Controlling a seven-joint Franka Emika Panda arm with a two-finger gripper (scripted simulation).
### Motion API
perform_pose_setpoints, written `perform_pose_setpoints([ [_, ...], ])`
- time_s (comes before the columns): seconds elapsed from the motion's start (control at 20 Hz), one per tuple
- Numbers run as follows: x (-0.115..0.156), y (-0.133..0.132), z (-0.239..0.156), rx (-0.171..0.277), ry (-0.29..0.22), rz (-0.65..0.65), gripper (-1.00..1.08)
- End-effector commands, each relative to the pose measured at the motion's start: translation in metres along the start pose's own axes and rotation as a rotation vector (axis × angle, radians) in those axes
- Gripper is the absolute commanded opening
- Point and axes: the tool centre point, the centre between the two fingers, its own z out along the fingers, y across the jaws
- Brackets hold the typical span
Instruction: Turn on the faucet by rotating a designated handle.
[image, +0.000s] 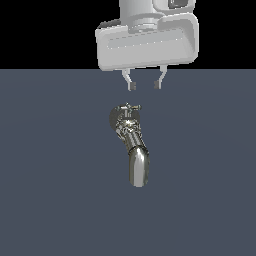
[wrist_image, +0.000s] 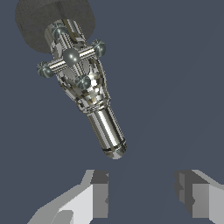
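Observation:
The chrome faucet (image: 131, 142) stands on the dark floor in the middle of the exterior view, its thick bent spout (image: 137, 167) pointing toward the camera. The tiny cross-shaped handle (image: 129, 107) sits on top of its knobbly body. In the wrist view the faucet (wrist_image: 87, 92) shows with its cross handle (wrist_image: 71, 57) and dark round base (wrist_image: 35, 26). My gripper (image: 145, 85) hangs open and empty just above the handle, slightly toward the exterior view's right. Its two fingers (wrist_image: 100, 194) show in the wrist view, apart from the spout tip.
A flat dark blue-grey floor (image: 50, 200) spreads around the faucet. The arm's white hand body (image: 147, 42) fills the upper middle of the exterior view.

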Motion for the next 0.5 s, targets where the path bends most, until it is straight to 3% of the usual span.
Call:
perform_pose_setpoints([
  [0.0,0.031,-0.021,0.012,0.049,0.039,0.022,0.32],
  [0.05,0.019,-0.015,0.042,0.052,-0.004,0.112,0.21],
  [0.1,0.022,-0.005,0.047,0.053,-0.013,0.133,0.21],
  [0.15,0.030,-0.051,0.046,0.084,0.014,0.056,0.79],
  [0.2,0.040,-0.061,0.052,0.119,0.017,0.130,0.25],
  [0.25,0.058,-0.038,0.061,0.138,0.032,0.156,-0.15],
  [0.3,0.060,-0.045,0.078,0.142,0.025,0.179,0.50],
  [0.35,0.090,0.025,0.092,0.113,0.055,0.270,0.79],
  [0.4,0.090,0.043,0.088,0.099,0.068,0.313,0.79],
  [0.45,0.122,0.070,0.082,0.108,0.119,0.399,-0.18],
])
